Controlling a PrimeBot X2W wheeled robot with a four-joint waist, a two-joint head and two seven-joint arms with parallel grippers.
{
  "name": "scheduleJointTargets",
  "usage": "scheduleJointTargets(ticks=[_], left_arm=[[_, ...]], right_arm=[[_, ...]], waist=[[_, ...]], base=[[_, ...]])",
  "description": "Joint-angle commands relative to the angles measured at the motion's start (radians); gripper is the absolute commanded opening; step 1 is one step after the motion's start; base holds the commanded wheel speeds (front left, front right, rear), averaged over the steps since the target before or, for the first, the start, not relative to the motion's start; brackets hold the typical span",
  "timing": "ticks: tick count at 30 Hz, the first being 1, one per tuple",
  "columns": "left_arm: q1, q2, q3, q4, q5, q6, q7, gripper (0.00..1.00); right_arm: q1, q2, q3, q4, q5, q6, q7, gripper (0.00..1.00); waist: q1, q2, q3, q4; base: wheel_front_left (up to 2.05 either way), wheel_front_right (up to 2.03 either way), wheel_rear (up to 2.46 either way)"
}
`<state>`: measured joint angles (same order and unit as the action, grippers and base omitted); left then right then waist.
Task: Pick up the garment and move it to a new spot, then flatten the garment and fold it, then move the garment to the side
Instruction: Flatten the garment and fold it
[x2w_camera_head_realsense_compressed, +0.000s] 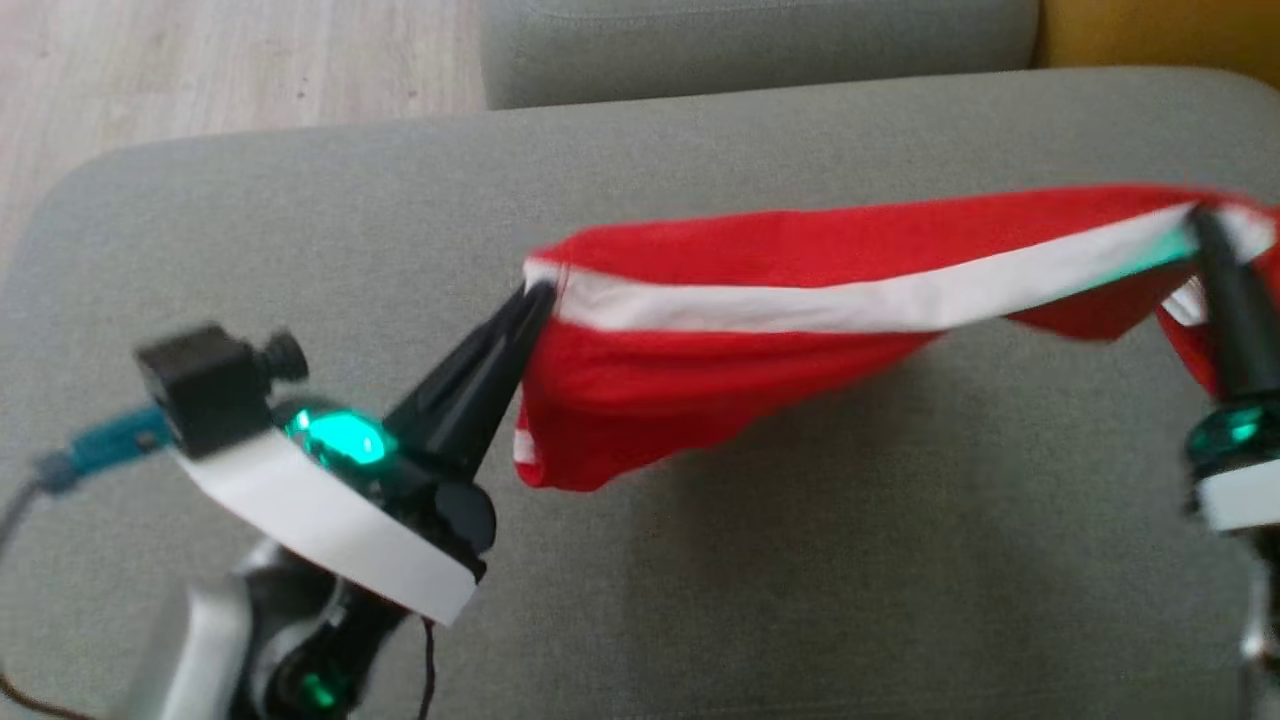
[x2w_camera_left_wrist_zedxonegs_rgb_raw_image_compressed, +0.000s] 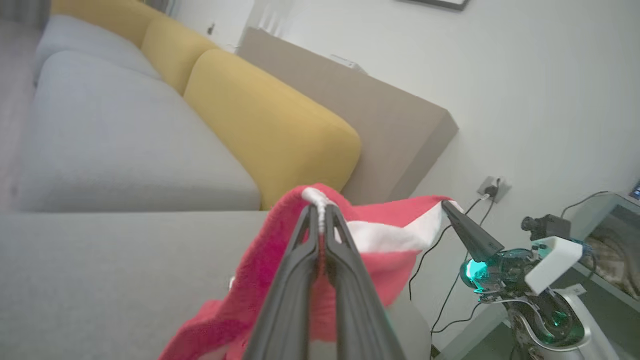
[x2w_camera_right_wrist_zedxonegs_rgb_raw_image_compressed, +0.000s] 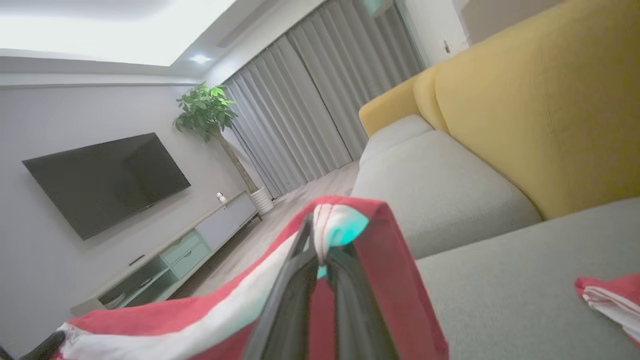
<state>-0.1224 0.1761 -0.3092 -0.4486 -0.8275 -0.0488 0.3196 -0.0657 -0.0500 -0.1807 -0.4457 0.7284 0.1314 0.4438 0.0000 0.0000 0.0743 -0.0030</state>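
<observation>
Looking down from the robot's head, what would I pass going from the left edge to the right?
From the left: small black camera → green light → left gripper, shut on one end → red-and-white garment, hanging stretched over the grey cushion → right gripper, shut on the other end.

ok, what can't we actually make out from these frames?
- What kind of garment: head view, bunched and stretched between left gripper and right gripper, blurred.
- Its right end: head view, cut by the frame edge.
- Its hanging lower part: left wrist view, behind the fingers and cut by the bottom edge.
- Red-white scrap: right wrist view, cut by the edge; same garment or not, unclear.
</observation>
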Motion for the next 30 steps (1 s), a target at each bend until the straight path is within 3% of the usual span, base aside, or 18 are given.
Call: scheduleJointTargets(ticks=[1, 7, 11, 16, 19, 24, 27, 30], left_arm=[[-0.099, 0.013, 0.045, -0.067, -0.013, 0.012, 0.023, 0.00], [-0.331, 0.026, 0.066, -0.101, -0.049, 0.067, 0.161, 0.00], [-0.479, 0.029, 0.089, -0.015, -0.039, 0.079, 0.188, 0.00], [-0.724, 0.038, 0.093, 0.246, 0.047, 0.064, 0.162, 0.00], [-0.926, 0.015, 0.082, 0.496, 0.131, 0.042, 0.071, 0.00], [-1.152, -0.030, 0.073, 0.751, 0.226, -0.001, -0.149, 0.00], [-1.221, -0.045, 0.047, 0.899, 0.269, -0.036, -0.286, 0.00], [-1.204, -0.067, 0.020, 1.017, 0.263, -0.065, -0.416, 0.00]], right_arm=[[-0.094, -0.006, 0.005, -0.066, 0.018, -0.001, 0.035, 0.00], [-0.361, -0.036, -0.057, -0.072, -0.008, -0.001, 0.208, 0.00], [-0.516, -0.048, -0.063, 0.025, -0.051, -0.001, 0.257, 0.00], [-0.786, -0.044, -0.057, 0.269, -0.174, -0.001, 0.230, 0.00], [-1.019, -0.022, -0.061, 0.495, -0.280, -0.001, 0.124, 0.00], [-1.258, -0.005, -0.070, 0.722, -0.361, -0.001, -0.061, 0.00], [-1.309, -0.002, -0.062, 0.827, -0.364, -0.001, -0.168, 0.00], [-1.247, -0.001, -0.028, 0.901, -0.326, -0.001, -0.235, 0.00]], waist=[[0.0000, 0.0000, 0.015, -0.008], [0.0000, 0.0000, 0.096, -0.018], [0.0000, 0.0000, 0.154, -0.015], [0.0000, 0.0000, 0.257, -0.003], [0.0000, 0.0000, 0.348, -0.002], [0.0000, 0.0000, 0.434, 0.001], [0.0000, 0.0000, 0.451, -0.005], [0.0000, 0.0000, 0.441, -0.014]], base=[[0.00, 0.00, 0.00], [0.00, 0.00, 0.00], [0.00, 0.00, 0.00], [0.00, 0.00, 0.00], [0.00, 0.00, 0.00], [0.00, 0.00, 0.00], [0.00, 0.00, 0.00], [0.00, 0.00, 0.00]])
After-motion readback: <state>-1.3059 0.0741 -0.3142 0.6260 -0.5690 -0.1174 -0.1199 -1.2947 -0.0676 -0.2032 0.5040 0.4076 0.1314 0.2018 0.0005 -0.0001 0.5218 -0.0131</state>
